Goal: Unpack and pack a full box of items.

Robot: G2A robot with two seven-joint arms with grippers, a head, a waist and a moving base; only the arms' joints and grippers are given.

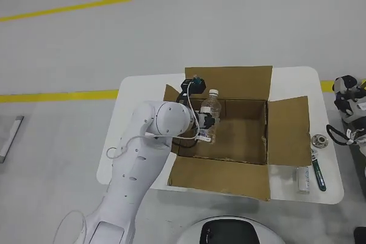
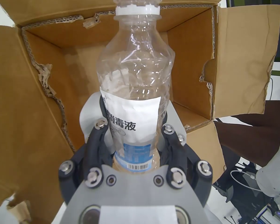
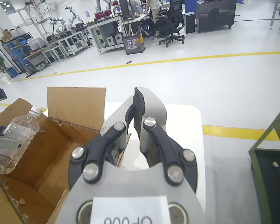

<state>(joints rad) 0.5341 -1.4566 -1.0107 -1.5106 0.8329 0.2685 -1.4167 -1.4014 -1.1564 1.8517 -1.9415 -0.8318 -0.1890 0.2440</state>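
Observation:
A clear plastic bottle [image 1: 211,114] with a white cap and a white label is held tilted well over over the left part of the open cardboard box [image 1: 247,161]. My left gripper [image 2: 134,127] is shut on the bottle [image 2: 135,71] around its lower half, above the box [image 2: 49,99] interior. My right gripper [image 3: 136,104] is shut with nothing in it, off the table's right end [image 1: 348,85]. From there the bottle [image 3: 16,131] and the box [image 3: 60,145] lie off to one side.
The box's flaps are folded out on the white table [image 1: 140,91]. On the table to the right of the box lie a round metal part [image 1: 319,141], a small white bottle [image 1: 302,179] and a green-handled tool [image 1: 318,174].

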